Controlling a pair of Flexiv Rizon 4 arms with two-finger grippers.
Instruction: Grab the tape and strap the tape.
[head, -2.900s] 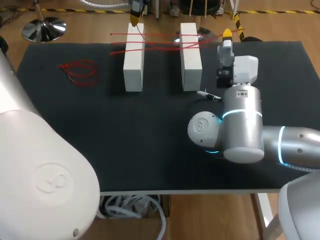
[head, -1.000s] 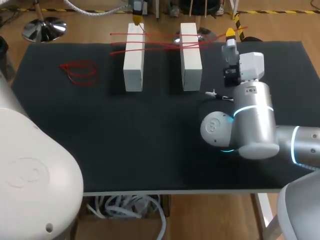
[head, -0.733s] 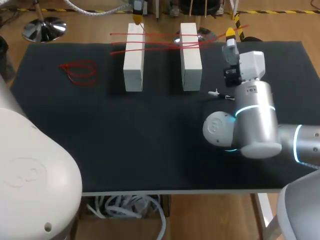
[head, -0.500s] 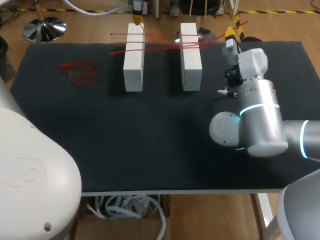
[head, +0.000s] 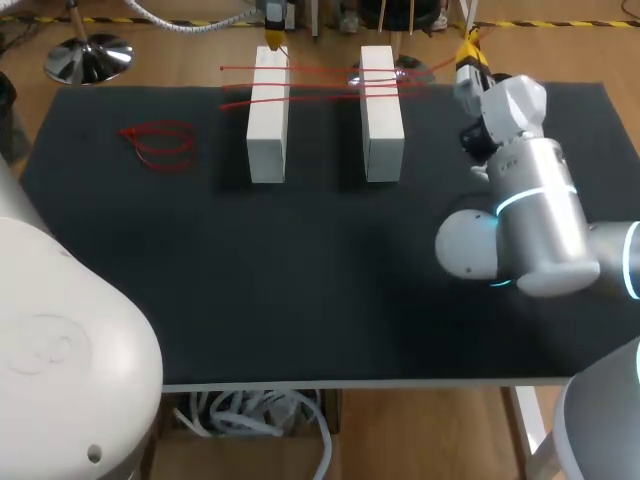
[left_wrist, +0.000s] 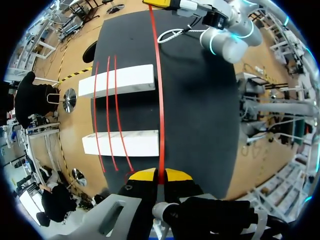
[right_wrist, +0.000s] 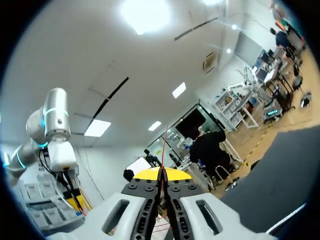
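Looking down from the head view, two white blocks (head: 268, 115) are standing side by side near the far edge of the black table (head: 300, 300). Red strands (head: 320, 85) are lying across their far ends, and a loose red coil (head: 158, 145) is sitting toward the far left corner. The left gripper (head: 272, 35) is hanging at the far edge right behind the left-hand block, and the right gripper (head: 467, 55) is hanging just past the far edge toward the right corner. In the left wrist view its jaws are pinching one red tape (left_wrist: 160, 100), which is running straight over both blocks to the other gripper. In the right wrist view the jaws are pressing together on that same thin tape.
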